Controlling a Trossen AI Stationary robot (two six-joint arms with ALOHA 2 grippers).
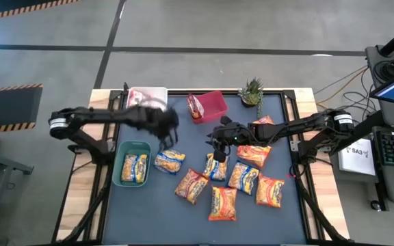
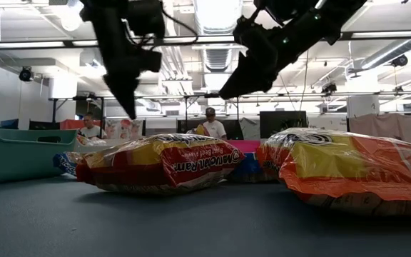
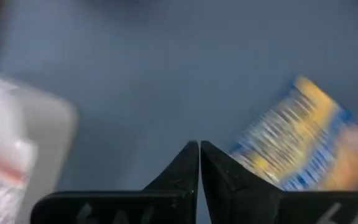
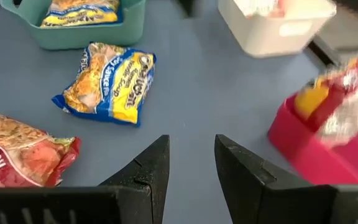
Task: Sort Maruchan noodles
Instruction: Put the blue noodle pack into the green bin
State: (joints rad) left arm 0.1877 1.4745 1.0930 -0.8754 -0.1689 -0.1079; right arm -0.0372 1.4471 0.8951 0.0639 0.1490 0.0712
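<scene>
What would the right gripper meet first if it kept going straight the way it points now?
Probably bare mat: the right gripper, jaws open and empty, aims at the table between the yellow-blue packet and the red bin. Depth is uncertain.

Glossy crinkled plastic noodle packets (image 1: 222, 203) on matt table (image 1: 183, 219)

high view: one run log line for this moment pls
left gripper: shut, empty, above yellow-blue packet | right gripper: open, empty, mid-table | green bin: holds yellow-blue packet

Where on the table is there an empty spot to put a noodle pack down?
Bare mat lies along the near edge below the green bin, and between the white bin and red bin. The middle and right are crowded with noodle packs.
</scene>
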